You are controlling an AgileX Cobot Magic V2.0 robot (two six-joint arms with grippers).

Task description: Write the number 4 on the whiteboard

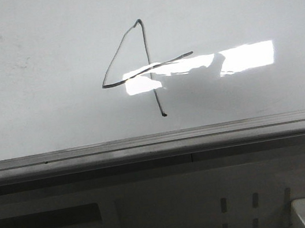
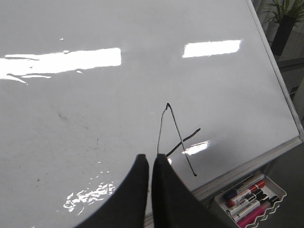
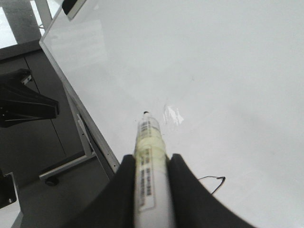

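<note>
The 4 [image 1: 144, 68] stands drawn in thin black lines near the middle of the whiteboard [image 1: 35, 110] — a slanted left stroke, a wavy crossbar and a long stem ending just above the grey edge rail [image 1: 157, 142]. A bright rectangular reflection lies across the crossbar and stretches off to the right of it.

In the left wrist view the left claw [image 2: 151, 164] is clenched on nothing, its two dark fingers pressed together, with the 4 [image 2: 178, 140] just past their tips. Beyond the board's lower edge a tray [image 2: 280, 192] holds several markers [image 2: 244, 194].

The right claw [image 3: 151, 164] grips a pen [image 3: 149, 161] — a pale barrel with a printed label, its dark tip pointing at the board [image 3: 213, 71]. The view does not settle whether the tip touches the surface. Part of a thin black line shows near this claw. Neither claw shows in the front view.
</note>
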